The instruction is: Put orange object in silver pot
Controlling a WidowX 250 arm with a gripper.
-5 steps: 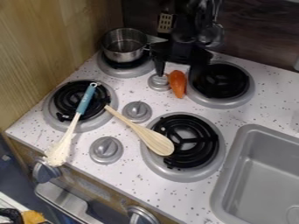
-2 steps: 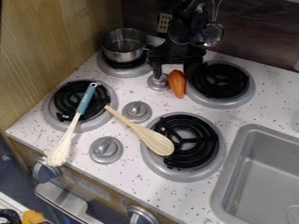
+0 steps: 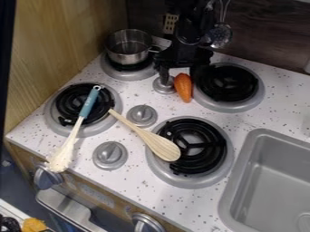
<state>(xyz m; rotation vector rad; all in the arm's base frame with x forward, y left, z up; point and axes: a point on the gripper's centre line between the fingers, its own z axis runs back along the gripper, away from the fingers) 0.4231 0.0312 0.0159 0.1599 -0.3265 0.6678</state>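
My black fingers (image 3: 163, 74) hang released and spread, either side of the top of an orange carrot (image 3: 183, 87) on the speckled bench (image 3: 136, 179); the silver pot (image 3: 124, 58) sits on the upper-left burner (image 3: 128, 76).

The counter (image 3: 278, 104) bears a carrot (image 3: 183, 87) — burners (image 3: 181, 181) around it, a wooden spatula (image 3: 160, 146) and blue-handled utensil (image 3: 89, 103) nearer the camera.

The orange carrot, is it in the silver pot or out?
Out: the carrot lies on the counter beside a burner, apart from the pot.
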